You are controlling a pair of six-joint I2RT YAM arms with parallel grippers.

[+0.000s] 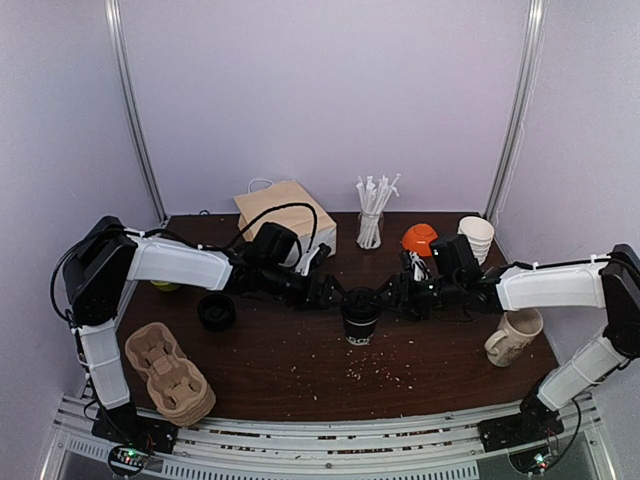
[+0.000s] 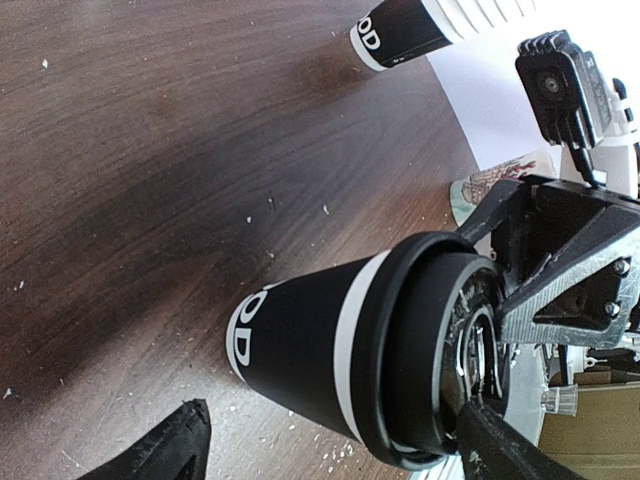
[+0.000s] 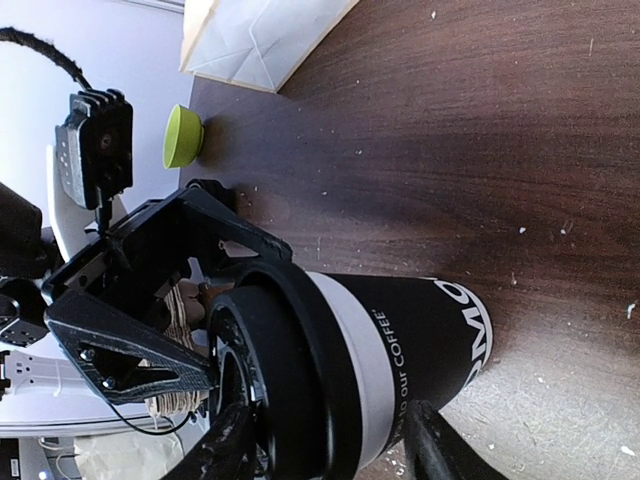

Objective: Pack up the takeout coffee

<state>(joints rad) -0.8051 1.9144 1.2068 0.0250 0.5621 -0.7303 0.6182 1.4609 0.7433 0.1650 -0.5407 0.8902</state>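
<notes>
The takeout coffee is a black lidded cup with white print, standing upright mid-table. Both grippers meet at its lid. My left gripper comes in from the left and is open wide. In the left wrist view the coffee fills its gap, one finger apart from the cup's base and the other against the lid's top. My right gripper comes in from the right, open, straddling the lid and upper wall of the coffee. One finger sits at the lid's top, the other beside the cup wall.
A brown paper bag stands at the back left, a glass of straws, an orange object and stacked white cups at the back right. A cream mug sits right, cardboard carriers front left, a black ring left.
</notes>
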